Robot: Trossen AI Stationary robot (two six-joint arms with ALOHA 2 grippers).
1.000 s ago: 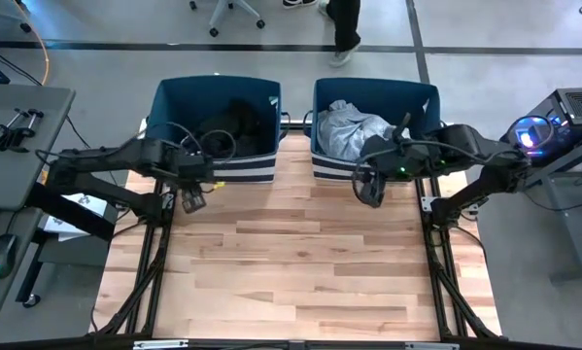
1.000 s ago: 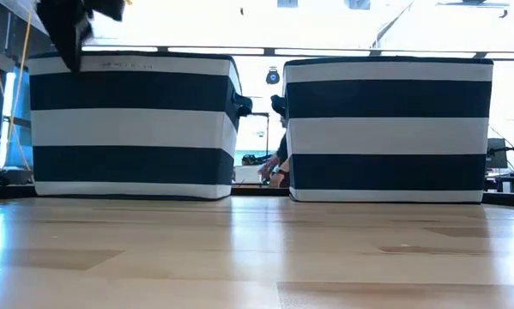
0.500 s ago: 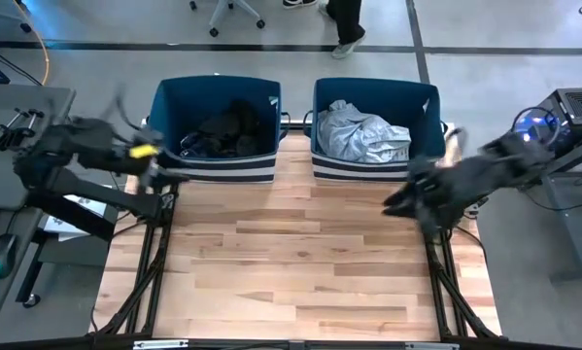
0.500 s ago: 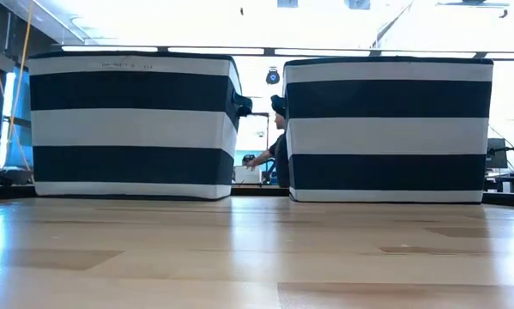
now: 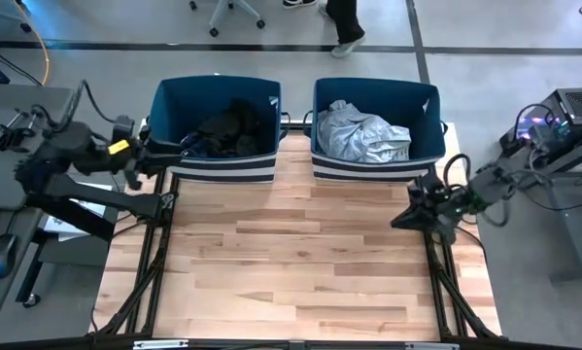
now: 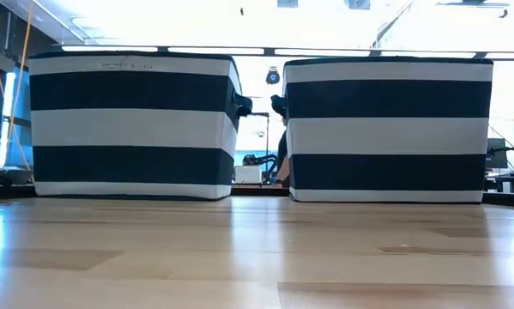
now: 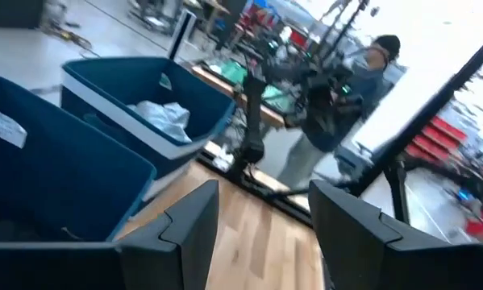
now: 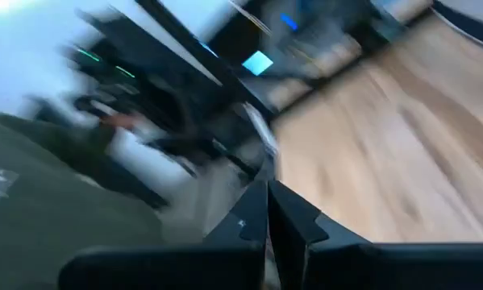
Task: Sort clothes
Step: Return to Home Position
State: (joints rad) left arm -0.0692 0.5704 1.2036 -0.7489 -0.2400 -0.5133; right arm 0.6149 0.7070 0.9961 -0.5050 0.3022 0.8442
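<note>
Left fingers: apart, with nothing between them. My left arm is off the counter's left edge, just outside the left bin's front corner.
Left bin: upright at the counter's far edge, with its striped side facing the low camera.
Dark clothes: a black and navy heap inside the left bin, lying below the rim. I judge it light, limp and a bit tangled, so one piece may drag its neighbours up with it. I would take hold at the highest fold near the middle of the heap and pinch deep enough to catch a full thickness of cloth.
Counter: pale wood. No garment lies on it in the high or low view, so the sorting looks done.
Right bin: just beside the left bin with a narrow gap between them, also upright.
Pale clothes: a crumpled grey and white bundle inside the right bin, towards its front. It looks soft, light and not fragile. It should drape and stretch when lifted, so I would grip a raised crease on top rather than a loose edge. The cloth may be slick, so a shallow pinch could slide off.
Right fingers: closed together and holding nothing. My right arm is at the counter's right edge, in front of the right bin and close to its front right corner.
</note>
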